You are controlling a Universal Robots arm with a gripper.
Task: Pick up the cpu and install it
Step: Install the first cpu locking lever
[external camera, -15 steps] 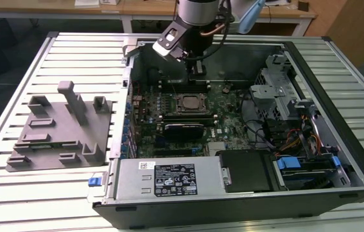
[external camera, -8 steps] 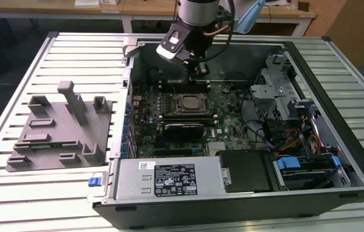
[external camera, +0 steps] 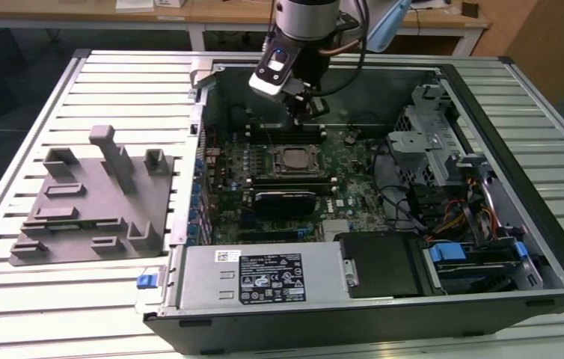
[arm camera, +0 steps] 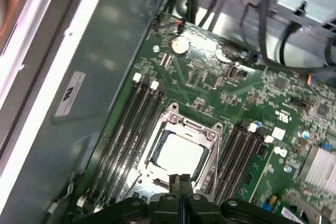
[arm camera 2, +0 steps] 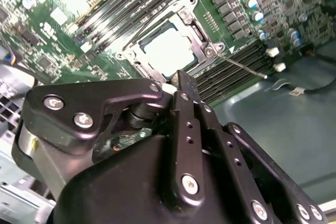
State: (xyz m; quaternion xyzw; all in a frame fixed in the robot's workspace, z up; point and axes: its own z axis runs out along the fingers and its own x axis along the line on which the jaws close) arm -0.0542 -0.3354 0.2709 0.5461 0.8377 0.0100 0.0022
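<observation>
Exterior view: black robot gripper (external camera: 305, 105) hangs inside the open black computer case (external camera: 521, 299), at about twelve o'clock from the motherboard's dark square socket with a metal frame (external camera: 293, 160).

In both wrist views the small pale silver square cpu (arm camera: 180, 155) already lies seated in that socket, and the fingers (arm camera 2: 185, 103) are pressed together, holding nothing; the placing step looks finished, so securing the frame would seemingly remain. Beside the case stands the large grey plastic fixture (external camera: 93, 202).

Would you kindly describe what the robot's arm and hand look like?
The arm is a silver-grey cylinder with a dark band, black cables trailing beside it. The hand is matte black, built of angular linked plates fastened with silver screws. A small white camera module with a blue light sits at the wrist.
</observation>
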